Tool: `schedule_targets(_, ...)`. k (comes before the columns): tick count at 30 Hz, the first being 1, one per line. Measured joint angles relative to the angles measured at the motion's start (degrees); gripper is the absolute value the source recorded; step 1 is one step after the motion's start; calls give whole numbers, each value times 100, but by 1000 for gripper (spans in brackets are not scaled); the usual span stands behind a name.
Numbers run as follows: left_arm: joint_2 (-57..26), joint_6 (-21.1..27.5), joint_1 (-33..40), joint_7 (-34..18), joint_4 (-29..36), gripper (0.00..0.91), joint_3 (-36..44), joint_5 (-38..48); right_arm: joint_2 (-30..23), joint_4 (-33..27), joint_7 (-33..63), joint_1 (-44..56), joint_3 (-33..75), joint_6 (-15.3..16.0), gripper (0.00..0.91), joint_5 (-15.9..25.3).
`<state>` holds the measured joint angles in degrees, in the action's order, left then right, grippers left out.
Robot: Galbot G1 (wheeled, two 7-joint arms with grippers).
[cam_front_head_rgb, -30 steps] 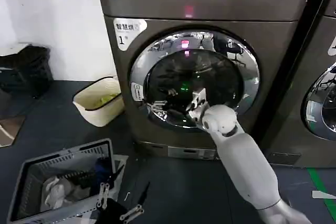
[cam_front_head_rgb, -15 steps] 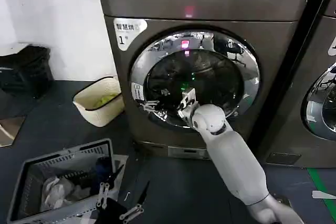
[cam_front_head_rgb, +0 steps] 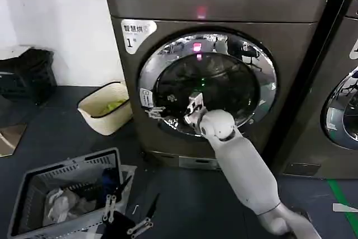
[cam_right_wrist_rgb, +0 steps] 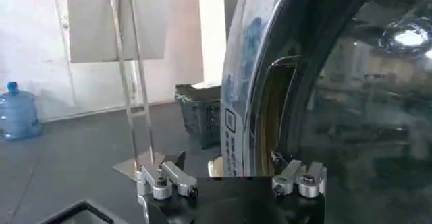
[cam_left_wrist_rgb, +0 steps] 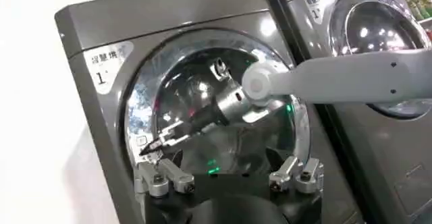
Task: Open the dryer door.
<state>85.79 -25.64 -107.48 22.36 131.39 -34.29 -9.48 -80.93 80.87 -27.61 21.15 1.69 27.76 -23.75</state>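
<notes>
Chrome rings the dryer door [cam_front_head_rgb: 207, 85], which sits shut in the front of the dryer [cam_front_head_rgb: 224, 4], the dark grey machine with the white numbered sticker. The right gripper [cam_front_head_rgb: 156, 112] reaches across the dark glass toward the door's left edge, its fingers [cam_left_wrist_rgb: 150, 146] apart and close to the rim by the small label. In the right wrist view a recessed handle pocket [cam_right_wrist_rgb: 270, 110] lies just ahead of the fingers. To do this step well, I judge the fingers should slide into that pocket behind the rim, close firmly, then pull outward along the door's swing rather than straight back, as polished chrome may let them slip. The left gripper [cam_front_head_rgb: 126, 216] hangs low over the floor [cam_front_head_rgb: 184, 200], fingers apart. A cream basket [cam_front_head_rgb: 103, 107] stands beside the dryer, a grey basket [cam_front_head_rgb: 67, 194] of laundry nearer, and a second machine [cam_front_head_rgb: 341, 82] to the right.
</notes>
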Motion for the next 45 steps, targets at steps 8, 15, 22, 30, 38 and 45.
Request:
schedule_targets(8,0,-10,-8,-1,-2,907,-11,14,-49,-234,-165,-79,-37,-105,907,109)
schedule_targets(15,2,-25,-34,-3,-9,907,-14,14,-56,-406,-392,-159,-55,-178,907,128)
schedule_targets(22,5,-31,-44,-8,-13,907,-16,14,15,-559,-815,-224,-58,-312,907,135)
schedule_targets(30,6,-32,-31,-9,-31,907,-25,31,191,-471,-1328,-239,-48,-258,907,-104)
schedule_targets(38,-23,15,20,-106,-103,907,-52,96,463,-211,-1824,-225,-133,-125,907,-393)
schedule_targets(45,-65,94,84,-96,-100,907,-179,340,713,121,-2354,-99,-121,70,907,-653)
